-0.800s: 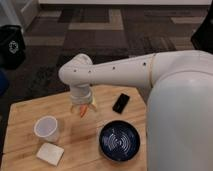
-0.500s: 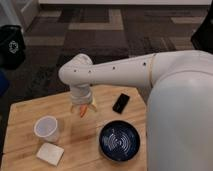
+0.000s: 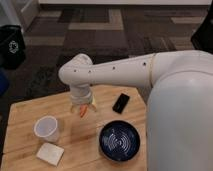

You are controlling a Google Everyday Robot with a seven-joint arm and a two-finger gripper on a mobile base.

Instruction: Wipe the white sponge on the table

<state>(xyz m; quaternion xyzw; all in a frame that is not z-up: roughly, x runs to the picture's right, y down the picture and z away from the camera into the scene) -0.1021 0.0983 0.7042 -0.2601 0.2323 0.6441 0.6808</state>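
Note:
The white sponge (image 3: 50, 153) lies flat near the front left corner of the light wooden table (image 3: 24, 113). My gripper (image 3: 84, 109) hangs fingers-down over the middle of the table, behind and to the right of the sponge and well apart from it. It is open, with nothing between its orange-tipped fingers (image 3: 83, 112). My white arm reaches in from the right and hides the right side of the table.
A white translucent cup (image 3: 46, 128) stands just behind the sponge. A dark blue patterned bowl (image 3: 119, 140) sits front right of the gripper and a black phone (image 3: 120, 103) lies behind it. A black bin (image 3: 12, 45) stands on the carpet, far left.

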